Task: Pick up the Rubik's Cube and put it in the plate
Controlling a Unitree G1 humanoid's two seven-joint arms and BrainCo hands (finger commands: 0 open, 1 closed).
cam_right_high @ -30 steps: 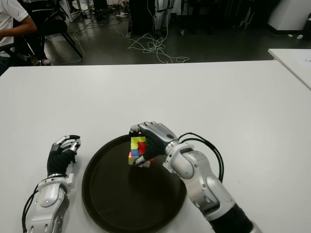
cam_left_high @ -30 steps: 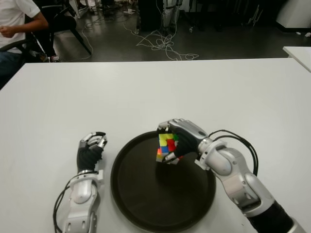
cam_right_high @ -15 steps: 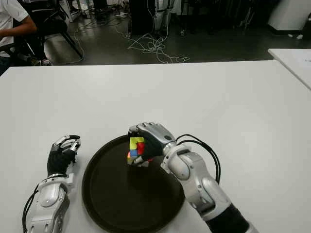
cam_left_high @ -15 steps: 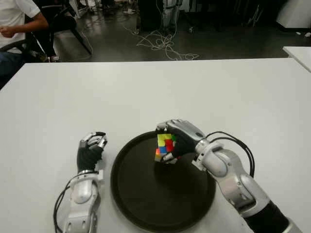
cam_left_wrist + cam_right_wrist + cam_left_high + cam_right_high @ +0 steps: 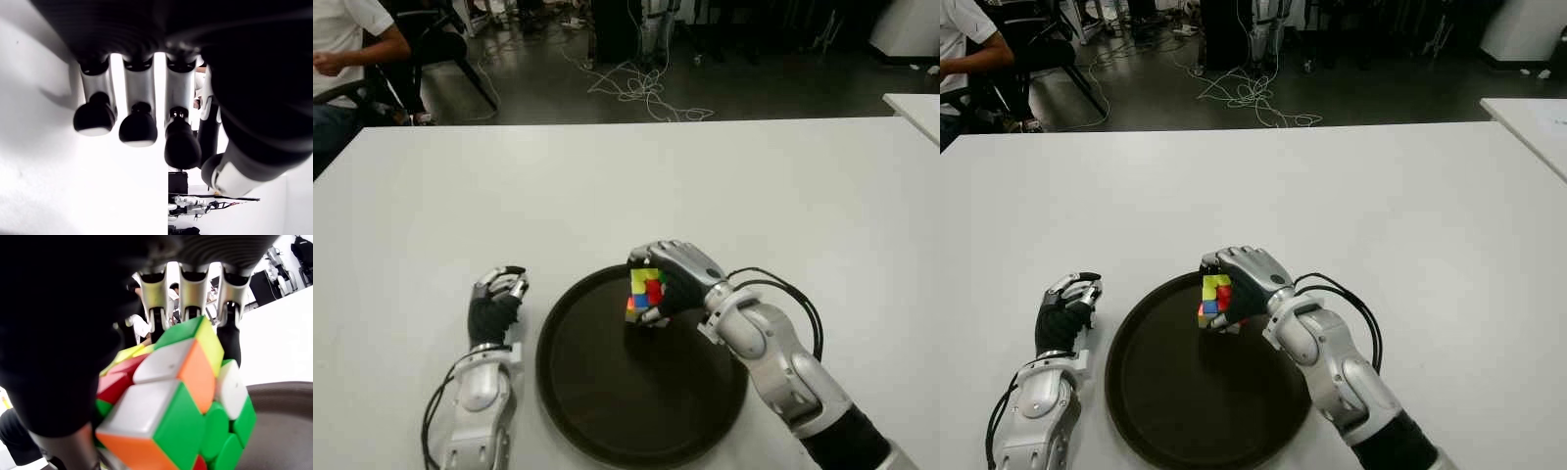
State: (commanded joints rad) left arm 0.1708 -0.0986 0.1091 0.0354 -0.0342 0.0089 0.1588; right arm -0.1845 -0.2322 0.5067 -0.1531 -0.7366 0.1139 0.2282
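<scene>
The Rubik's Cube (image 5: 646,294), with yellow, red, blue and green squares showing, is gripped in my right hand (image 5: 668,279), just above the far part of the round dark plate (image 5: 597,411). In the right wrist view the cube (image 5: 181,411) fills the palm, with fingers (image 5: 190,298) curled over its far side and the plate rim (image 5: 283,396) just beyond. I cannot tell whether the cube touches the plate. My left hand (image 5: 495,304) shows on the white table just left of the plate, its fingers (image 5: 139,127) curled with nothing in them.
The white table (image 5: 607,186) stretches far beyond the plate. A second white table's corner (image 5: 915,108) is at the far right. A seated person (image 5: 342,49) is at the far left, and cables (image 5: 641,88) lie on the floor behind.
My right hand still holds the cube in about the same place over the plate. The left hand has not moved.
</scene>
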